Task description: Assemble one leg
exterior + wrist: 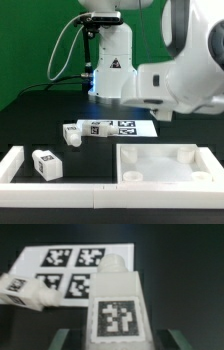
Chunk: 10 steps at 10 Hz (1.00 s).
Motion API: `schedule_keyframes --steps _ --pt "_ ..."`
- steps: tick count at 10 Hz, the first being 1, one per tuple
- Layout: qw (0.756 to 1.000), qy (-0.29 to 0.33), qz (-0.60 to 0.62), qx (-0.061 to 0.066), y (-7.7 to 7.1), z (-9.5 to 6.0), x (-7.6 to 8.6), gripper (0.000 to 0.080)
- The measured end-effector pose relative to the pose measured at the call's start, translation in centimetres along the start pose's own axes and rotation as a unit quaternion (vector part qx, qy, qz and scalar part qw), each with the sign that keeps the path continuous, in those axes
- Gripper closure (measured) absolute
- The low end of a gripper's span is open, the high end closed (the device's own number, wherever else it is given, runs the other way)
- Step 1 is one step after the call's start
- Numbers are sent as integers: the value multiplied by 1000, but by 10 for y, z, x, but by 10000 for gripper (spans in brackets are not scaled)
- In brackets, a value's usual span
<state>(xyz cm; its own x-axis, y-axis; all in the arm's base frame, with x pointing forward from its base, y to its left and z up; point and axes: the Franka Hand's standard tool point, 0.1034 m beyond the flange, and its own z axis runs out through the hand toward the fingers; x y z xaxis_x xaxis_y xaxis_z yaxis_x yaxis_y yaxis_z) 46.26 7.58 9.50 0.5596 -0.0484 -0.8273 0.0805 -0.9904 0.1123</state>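
In the wrist view my gripper [119, 335] is shut on a leg [116, 297], a white stubby block-peg with a square tag on its face. The dark fingers [68, 338] flank its wide end and its narrow tip points away toward the marker board [72, 263]. A second leg [24, 291] lies on its side at the board's corner; it also shows in the exterior view [73, 132]. A third leg [45, 165] lies on its side near the front on the exterior view's left. The gripper itself is hidden in the exterior view behind the arm's bulk [185, 75].
The marker board [112, 127] lies mid-table. A large flat white panel [165, 165] with round corner recesses lies at the front on the exterior view's right. A white border bar [14, 164] runs along the front left. The robot base [110, 60] stands at the back.
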Motion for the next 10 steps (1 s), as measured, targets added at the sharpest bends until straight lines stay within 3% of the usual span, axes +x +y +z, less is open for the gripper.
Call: schedule_keyframes --steps 1,4,5,6,7,8,9,10 --pt "998 60 -2 5 -4 -5 14 514" --pt "989 150 -5 19 -7 -12 15 514" --pt "983 173 -15 63 -11 -37 5 514" --pt "971 215 -18 101 -1 -76 -1 514" --pt "952 283 -16 115 11 -105 2 514" --pt "931 343 -11 121 18 -118 0 512" --pt "922 367 -6 120 15 -108 -1 512" --pt "908 401 -3 119 14 -109 2 512"
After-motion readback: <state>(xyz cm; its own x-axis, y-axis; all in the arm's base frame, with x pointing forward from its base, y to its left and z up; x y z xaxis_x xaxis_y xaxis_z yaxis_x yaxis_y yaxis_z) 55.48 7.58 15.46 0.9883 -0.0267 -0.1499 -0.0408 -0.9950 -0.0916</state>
